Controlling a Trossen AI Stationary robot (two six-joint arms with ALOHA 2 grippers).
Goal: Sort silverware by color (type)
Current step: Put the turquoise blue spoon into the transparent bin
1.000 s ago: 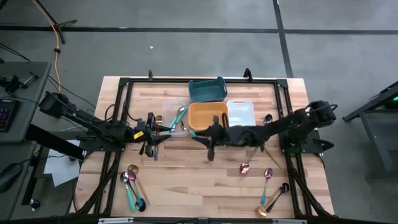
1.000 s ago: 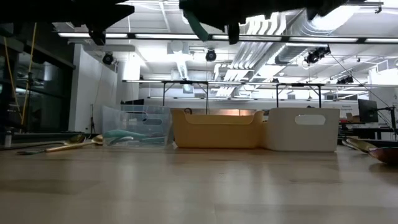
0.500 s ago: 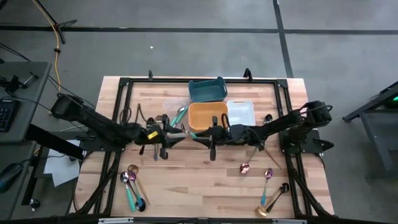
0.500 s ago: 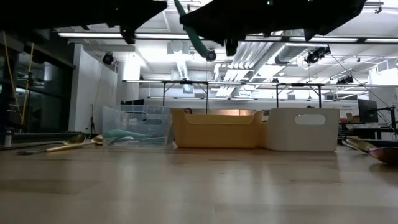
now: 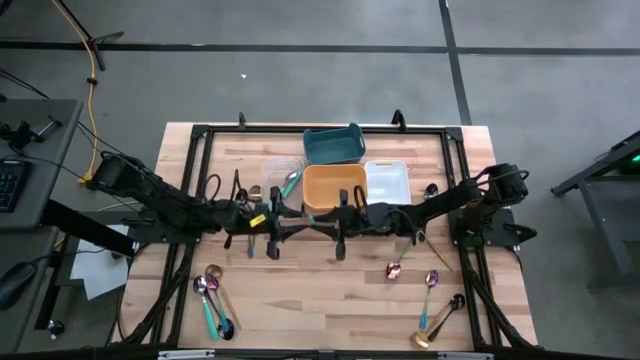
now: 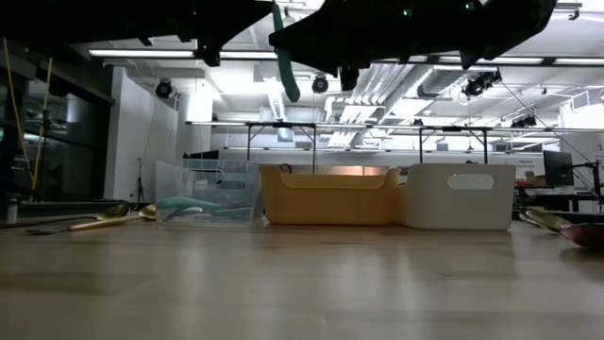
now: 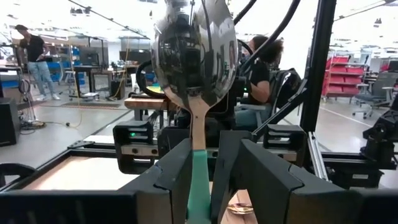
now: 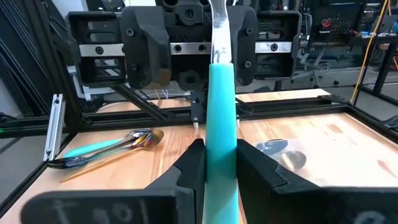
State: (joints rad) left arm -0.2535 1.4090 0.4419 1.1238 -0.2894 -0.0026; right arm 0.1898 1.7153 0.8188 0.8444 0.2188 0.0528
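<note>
Here, above the worktop (image 5: 300,280), the right end effector (image 8: 219,163) clamps one teal-handled spoon (image 7: 194,68), the left end effector still part open around it, just short of the orange tray (image 5: 334,186), teal tray (image 5: 333,146) behind.

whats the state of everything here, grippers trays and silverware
left gripper: part open around teal-handled spoon, bowl end out
right gripper: shut on a teal handle, raised
clear tray: holds teal-handled pieces
spoons on table's left side: lying loose, unsorted
</note>
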